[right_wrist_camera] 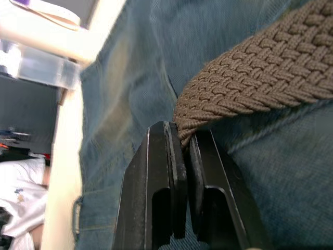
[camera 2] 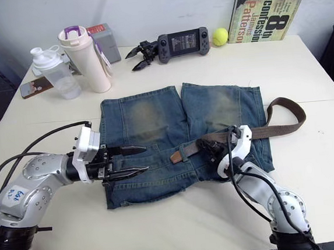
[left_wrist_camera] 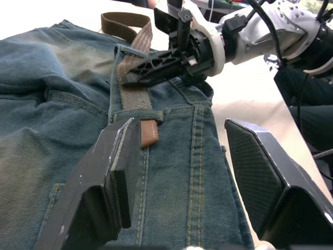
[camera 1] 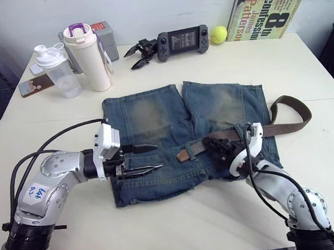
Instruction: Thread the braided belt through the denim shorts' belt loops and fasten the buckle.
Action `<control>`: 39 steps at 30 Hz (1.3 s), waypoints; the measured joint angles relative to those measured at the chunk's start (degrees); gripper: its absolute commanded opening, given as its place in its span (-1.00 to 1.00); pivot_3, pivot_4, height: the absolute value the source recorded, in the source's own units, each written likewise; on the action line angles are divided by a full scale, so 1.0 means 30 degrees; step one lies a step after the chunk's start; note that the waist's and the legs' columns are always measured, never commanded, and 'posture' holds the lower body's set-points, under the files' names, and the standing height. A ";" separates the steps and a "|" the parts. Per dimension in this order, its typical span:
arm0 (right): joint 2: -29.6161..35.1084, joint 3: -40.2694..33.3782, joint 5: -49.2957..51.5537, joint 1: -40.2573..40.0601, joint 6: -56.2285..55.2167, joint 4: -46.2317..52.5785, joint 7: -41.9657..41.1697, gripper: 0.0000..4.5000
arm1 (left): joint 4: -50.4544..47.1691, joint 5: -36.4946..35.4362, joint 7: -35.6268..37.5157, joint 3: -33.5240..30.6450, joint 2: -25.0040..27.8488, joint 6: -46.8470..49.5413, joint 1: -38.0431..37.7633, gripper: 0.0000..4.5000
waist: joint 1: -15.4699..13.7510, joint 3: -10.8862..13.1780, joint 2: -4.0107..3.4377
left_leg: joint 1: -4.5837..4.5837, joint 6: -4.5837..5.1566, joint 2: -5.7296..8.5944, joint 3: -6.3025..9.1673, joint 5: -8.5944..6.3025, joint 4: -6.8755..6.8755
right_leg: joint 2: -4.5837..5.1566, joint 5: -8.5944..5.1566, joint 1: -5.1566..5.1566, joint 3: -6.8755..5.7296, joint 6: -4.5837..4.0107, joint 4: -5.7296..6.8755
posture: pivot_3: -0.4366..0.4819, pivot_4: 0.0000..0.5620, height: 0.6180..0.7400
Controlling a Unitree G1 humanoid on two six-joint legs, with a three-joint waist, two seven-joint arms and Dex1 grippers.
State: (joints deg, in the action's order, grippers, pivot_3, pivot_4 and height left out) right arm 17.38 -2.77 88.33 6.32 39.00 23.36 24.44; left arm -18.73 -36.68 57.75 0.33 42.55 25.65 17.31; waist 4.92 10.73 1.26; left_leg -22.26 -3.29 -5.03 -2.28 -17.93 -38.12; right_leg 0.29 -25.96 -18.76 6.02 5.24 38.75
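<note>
Left eye view looks down on a cream table (camera 1: 182,229) where faded denim shorts (camera 1: 154,117) lie flat in the middle, legs pointing toward the far edge and waistband toward the robot. Across that waistband runs a braided belt (camera 1: 284,129), dark brown, its free length looping out past the shorts' right side onto the bare table, while its tan leather tip (camera 1: 184,154) pokes out near the middle of the waistband, just past a belt loop (left_wrist_camera: 136,114) that crosses over the strap. The left gripper (camera 1: 152,157) hovers over the left half of the waistband, its two black fingers spread apart and holding nothing, pointing toward the tan tip. The right gripper (camera 1: 213,142) sits on the right half of the waistband; in the right wrist view its fingers are pressed together on the woven strap. Along the far side of the table stand a paperback book (camera 1: 269,12) leaning against the wall, a white tumbler with a purple lid (camera 1: 88,56), a clear shaker bottle (camera 1: 60,70), a handheld game console (camera 1: 183,40), a phone (camera 1: 35,85) and a yellow tennis ball (camera 1: 218,34).
</note>
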 measured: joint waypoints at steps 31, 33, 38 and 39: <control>-0.1477 0.0424 0.1631 0.0270 0.0319 -0.0174 0.2453 -1.00 | 1.3995 1.0780 0.2835 0.4039 -0.4215 -2.2652 0.6343 0.27 | 0.0023 -0.0003 0.0005 | 0.0000 -0.0002 -0.0031 -0.0075 0.0002 0.0005 | -0.0017 0.0000 -0.0061 0.0049 0.0000 0.0062 | -0.05 -0.47 0.98; -0.1525 0.0422 0.1617 0.0268 0.0317 -0.0175 0.2455 -1.00 | 1.4257 1.1188 0.2544 0.4215 -0.4377 -2.3036 0.6449 0.27 | 0.0062 -0.0003 0.0005 | 0.0000 -0.0003 -0.0038 -0.0075 0.0002 0.0008 | -0.0021 0.0000 -0.0063 0.0048 0.0000 0.0071 | -0.05 -0.47 0.98; -0.1612 0.0403 0.1610 0.0263 0.0296 -0.0175 0.2472 -1.00 | 1.4696 1.1488 0.2068 0.4375 -0.4468 -2.3495 0.6752 0.27 | 0.0038 -0.0003 0.0005 | -0.0002 -0.0003 -0.0044 -0.0072 0.0002 0.0005 | -0.0024 0.0000 -0.0064 0.0042 0.0000 0.0075 | -0.05 -0.47 0.98; -0.1630 0.0401 0.1609 0.0254 0.0287 -0.0174 0.2479 -1.00 | 1.4722 1.1518 0.1977 0.4407 -0.4505 -2.3629 0.6752 0.27 | 0.0031 -0.0003 0.0005 | -0.0002 -0.0003 -0.0043 -0.0072 0.0003 0.0004 | -0.0022 0.0001 -0.0064 0.0043 0.0000 0.0075 | -0.05 -0.47 0.98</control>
State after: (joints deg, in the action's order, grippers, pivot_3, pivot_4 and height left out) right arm 12.49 -1.57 93.16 7.08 39.86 22.84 31.88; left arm 25.44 -2.12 63.68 13.55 29.03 -45.23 37.57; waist 5.01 10.73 1.28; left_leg -22.26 -3.30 -5.16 -2.49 -17.92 -38.11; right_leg 0.22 -25.96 -18.95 6.15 5.24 38.98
